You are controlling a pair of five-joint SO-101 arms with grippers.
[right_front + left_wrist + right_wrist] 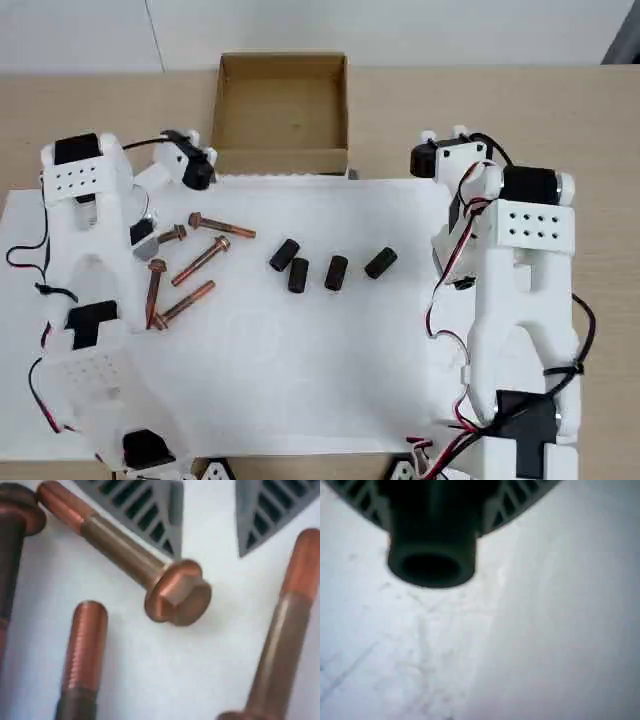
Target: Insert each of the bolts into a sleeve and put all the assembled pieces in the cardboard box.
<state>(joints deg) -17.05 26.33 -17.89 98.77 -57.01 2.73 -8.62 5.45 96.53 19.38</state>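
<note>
Starting nearest, on the arms' side of the white sheet (300,380). Gripping a black sleeve (432,555) in the right gripper (434,510), pinching it between the grey fingers (510,492), turning its open bore toward the wrist camera, holding it just above the sheet on the right arm's side. Hanging the left gripper (207,517) low over the copper bolts (135,560) on the opposite side, spreading its fingers (145,510) wide, baring a strip of sheet between them, gripping nothing. Looking past that gap onto one bolt lying flat, hex head tipped toward the lens, with parts of three others lying around it. Counting five bolts in all from above, scattered loose at different angles, one just beside the left gripper's tip. At much the same depth, toward the middle of the sheet: finding four more sleeves (336,272) lying loose in a rough row, two just beside each other, the other two apart, all well clear of the bolts. Ending at the far edge: meeting the cardboard box (280,160) sitting open-topped on the wooden table (560,110), just beyond the sheet, showing its bare brown floor.
</note>
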